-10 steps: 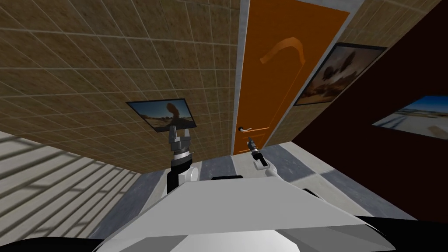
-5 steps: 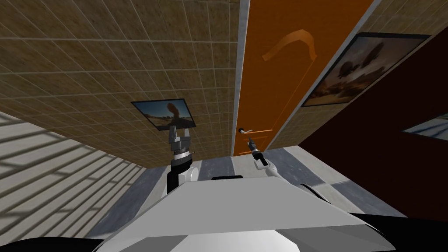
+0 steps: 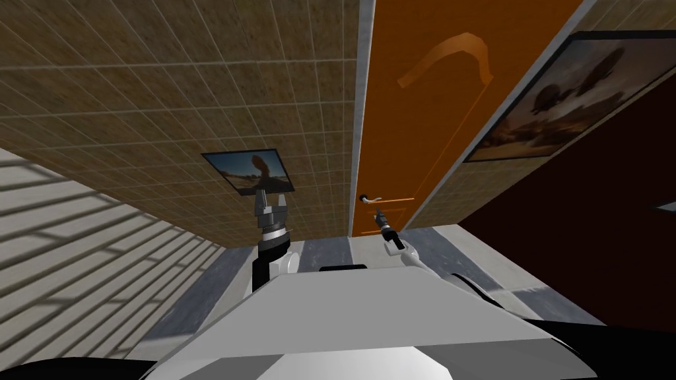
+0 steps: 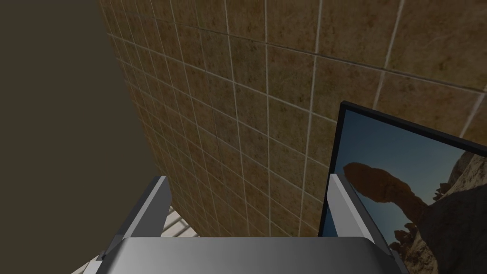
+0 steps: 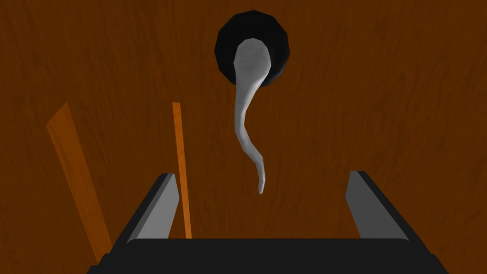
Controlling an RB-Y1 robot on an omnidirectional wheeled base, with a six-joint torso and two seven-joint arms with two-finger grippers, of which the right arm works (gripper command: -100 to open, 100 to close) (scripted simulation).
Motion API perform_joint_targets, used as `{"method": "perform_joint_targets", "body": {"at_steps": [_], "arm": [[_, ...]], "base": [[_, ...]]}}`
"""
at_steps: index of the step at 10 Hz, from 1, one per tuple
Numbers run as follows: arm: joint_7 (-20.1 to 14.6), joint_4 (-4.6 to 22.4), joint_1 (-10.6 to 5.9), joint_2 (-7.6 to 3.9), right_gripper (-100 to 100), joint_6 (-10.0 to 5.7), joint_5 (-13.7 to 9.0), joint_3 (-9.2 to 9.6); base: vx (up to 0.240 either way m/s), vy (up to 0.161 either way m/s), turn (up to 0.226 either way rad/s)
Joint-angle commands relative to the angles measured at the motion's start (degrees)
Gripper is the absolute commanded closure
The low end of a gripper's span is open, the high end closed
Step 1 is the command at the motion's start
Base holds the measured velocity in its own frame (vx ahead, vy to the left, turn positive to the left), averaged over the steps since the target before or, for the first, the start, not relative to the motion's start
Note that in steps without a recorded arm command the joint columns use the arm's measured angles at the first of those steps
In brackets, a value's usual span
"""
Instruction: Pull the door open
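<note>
An orange-brown door [image 3: 422, 125] stands shut in a pale frame straight ahead. Its curved grey lever handle [image 3: 371, 196] sits on a black round rose [image 5: 252, 45]. My right gripper [image 3: 379, 216] hangs just below the handle, short of the door, and is open. In the right wrist view the lever [image 5: 247, 128] points toward the gap between the two fingers [image 5: 159, 209], its tip just between their ends, touching neither. My left gripper [image 3: 270, 198] is raised before the tiled wall, open and empty, with its fingers [image 4: 152, 209] spread.
A tiled brown wall [image 3: 165, 99] runs left of the door and carries a framed landscape picture [image 3: 251, 170]. Another framed picture [image 3: 568, 99] hangs right of the door. A dark maroon wall [image 3: 594, 218] closes in on the right. Grey floor [image 3: 330, 251] lies before the door.
The whole head view has shifted: the door and the right-hand picture have grown and slid outward, so I have moved closer. Both grippers hold the same pose.
</note>
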Motion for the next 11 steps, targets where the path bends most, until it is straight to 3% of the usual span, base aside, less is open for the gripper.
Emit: {"method": "perform_joint_targets", "body": {"at_steps": [1, 2, 6, 8, 11], "arm": [[-0.9, 0.7, 0.66, -1.13, -100, -0.91, -0.4, -0.55], [-1.2, 1.0, 0.9, -1.55, -100, -1.24, -0.6, -0.75], [-4.4, 3.6, 3.36, -5.75, -100, -4.61, -2.2, -2.78], [-4.4, 3.6, 3.36, -5.75, -100, -4.61, -2.2, -2.78], [-6.0, 4.9, 4.64, -7.95, -100, -6.38, -3.1, -3.84]], "base": [[0.109, 0.021, 0.148], [0.166, 0.058, 0.157], [0.212, 0.081, 0.186], [0.086, 0.01, 0.016], [0.112, -0.003, 0.133]]}}
